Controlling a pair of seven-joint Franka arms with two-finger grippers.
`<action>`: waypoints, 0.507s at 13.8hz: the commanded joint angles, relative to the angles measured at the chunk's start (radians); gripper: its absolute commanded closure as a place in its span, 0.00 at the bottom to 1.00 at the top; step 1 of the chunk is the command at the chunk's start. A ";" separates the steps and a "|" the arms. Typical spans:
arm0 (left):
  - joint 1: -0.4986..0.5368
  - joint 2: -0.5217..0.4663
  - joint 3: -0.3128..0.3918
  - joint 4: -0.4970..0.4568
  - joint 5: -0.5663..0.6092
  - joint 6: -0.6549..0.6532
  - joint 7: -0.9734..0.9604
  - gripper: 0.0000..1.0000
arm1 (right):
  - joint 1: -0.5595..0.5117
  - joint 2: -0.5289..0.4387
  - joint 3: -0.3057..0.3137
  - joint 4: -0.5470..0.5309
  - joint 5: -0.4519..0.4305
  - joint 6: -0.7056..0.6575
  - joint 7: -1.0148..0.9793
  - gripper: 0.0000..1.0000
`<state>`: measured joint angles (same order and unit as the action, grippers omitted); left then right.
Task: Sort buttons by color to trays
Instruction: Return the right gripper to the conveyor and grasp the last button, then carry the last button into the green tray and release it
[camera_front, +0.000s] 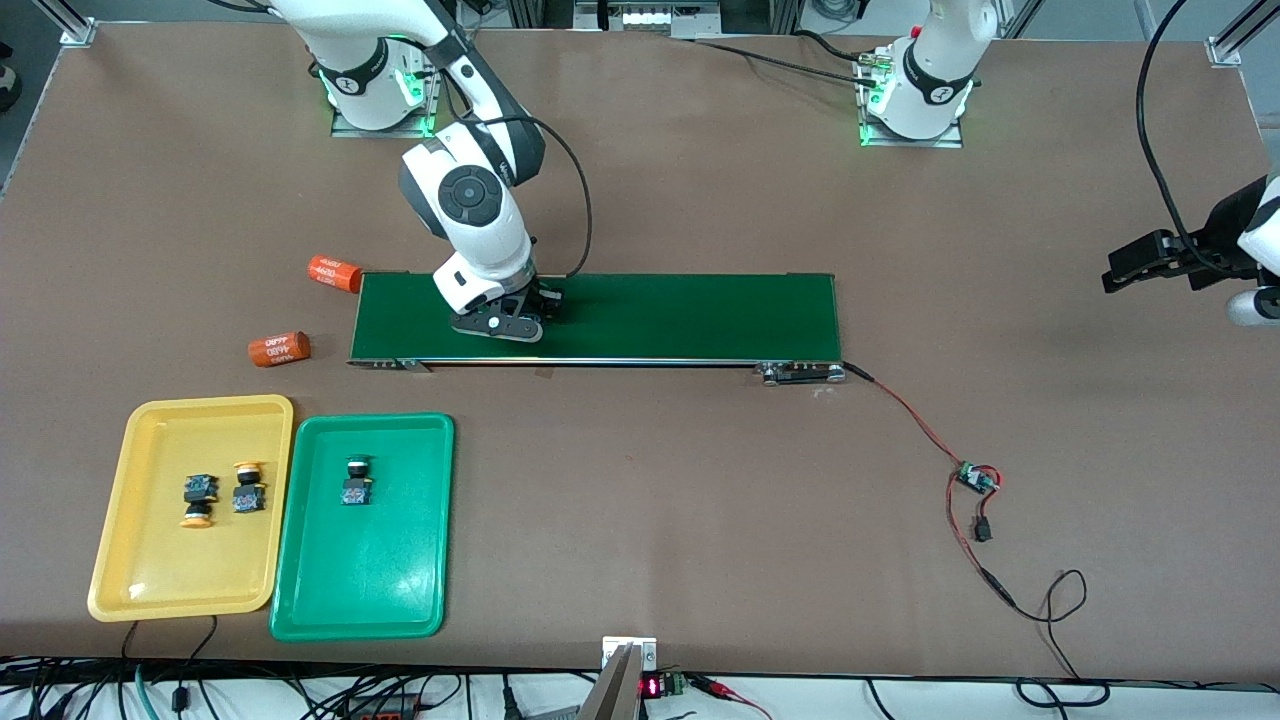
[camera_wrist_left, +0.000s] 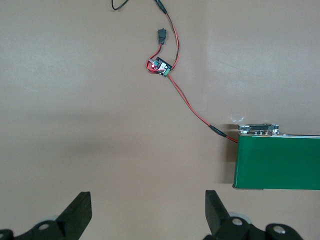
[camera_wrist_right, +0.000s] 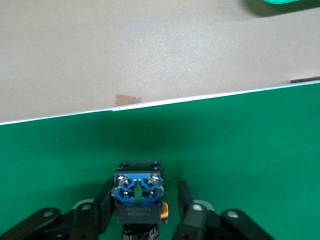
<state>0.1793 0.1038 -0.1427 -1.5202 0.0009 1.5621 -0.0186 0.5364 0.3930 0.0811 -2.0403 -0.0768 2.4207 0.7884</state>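
Note:
My right gripper (camera_front: 527, 318) is down on the dark-green conveyor belt (camera_front: 680, 315), near the right arm's end of it. A button (camera_wrist_right: 137, 192) with a black-and-blue body lies between its fingers (camera_wrist_right: 106, 202). One finger is against the body and a narrow gap shows at the other; the cap's colour is hidden. Two yellow-capped buttons (camera_front: 199, 497) (camera_front: 249, 490) lie in the yellow tray (camera_front: 160, 580). One green-capped button (camera_front: 357, 480) lies in the green tray (camera_front: 360, 590). My left gripper (camera_wrist_left: 148, 210) waits open over bare table off the left arm's end of the belt (camera_wrist_left: 277, 162).
Two orange cylinders (camera_front: 334, 273) (camera_front: 279, 349) lie on the table off the belt's end toward the right arm. A red-and-black wire runs from the belt's other end to a small circuit board (camera_front: 973, 478). The two trays sit side by side, nearer to the front camera than the belt.

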 joint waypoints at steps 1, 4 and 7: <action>0.002 -0.012 -0.002 -0.009 0.002 -0.002 0.012 0.00 | -0.009 0.014 -0.006 0.017 -0.014 -0.003 -0.046 0.75; 0.002 -0.012 -0.003 -0.009 0.002 -0.002 0.014 0.00 | -0.058 -0.006 -0.011 0.083 -0.012 -0.061 -0.119 0.87; 0.002 -0.012 -0.002 -0.008 0.002 -0.002 0.012 0.00 | -0.136 0.015 -0.011 0.318 -0.003 -0.277 -0.237 0.88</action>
<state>0.1793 0.1038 -0.1428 -1.5203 0.0009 1.5621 -0.0186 0.4589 0.3950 0.0603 -1.8752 -0.0790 2.2714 0.6284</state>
